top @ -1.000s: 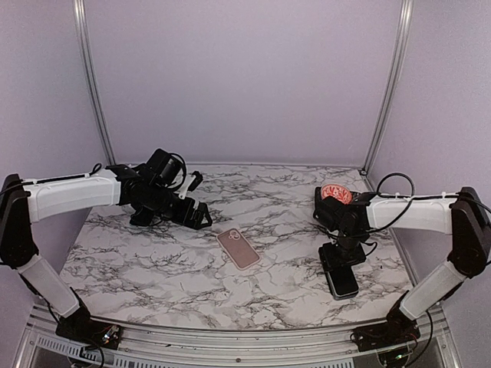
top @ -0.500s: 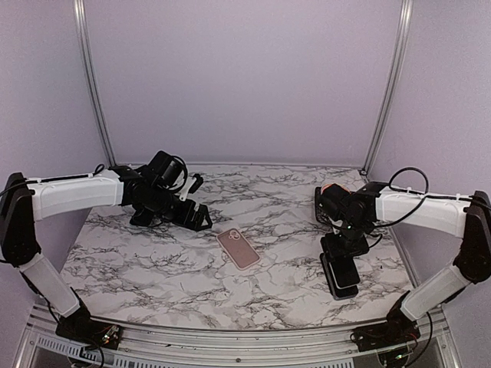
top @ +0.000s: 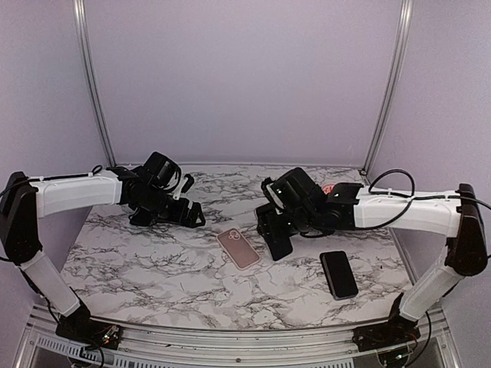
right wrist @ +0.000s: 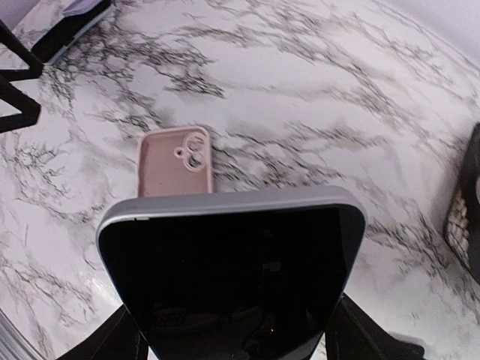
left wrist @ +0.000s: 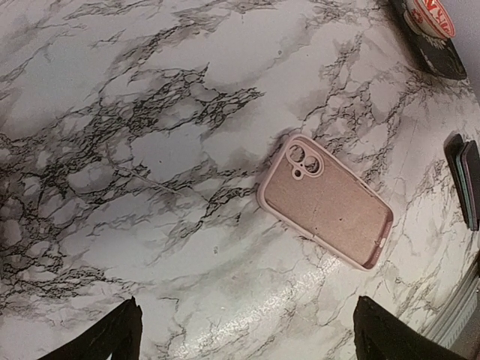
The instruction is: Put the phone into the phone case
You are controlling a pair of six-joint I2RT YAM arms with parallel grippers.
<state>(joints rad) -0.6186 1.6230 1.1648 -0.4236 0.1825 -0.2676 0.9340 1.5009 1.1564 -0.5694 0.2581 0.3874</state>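
Observation:
The pink phone case [top: 238, 248] lies flat on the marble table [top: 153, 268], hollow side up; it also shows in the left wrist view [left wrist: 324, 201] and the right wrist view [right wrist: 174, 163]. My right gripper [top: 276, 234] is shut on the phone [right wrist: 232, 262], a black-screened slab with a silver rim. It holds the phone tilted above the table, just right of the case. My left gripper [top: 188, 215] is open and empty, at the back left of the case; its fingertips [left wrist: 112, 337] stand wide apart above bare marble.
A second black slab [top: 338, 274] lies flat at the right front of the table. A round red-and-white object on a black base [left wrist: 427, 26] sits at the back right, mostly behind my right arm in the top view. Metal frame posts stand at the back corners.
My right gripper has lifted the phone off the black slab at the right and carried it left to beside the pink case. The left gripper has hardly moved.

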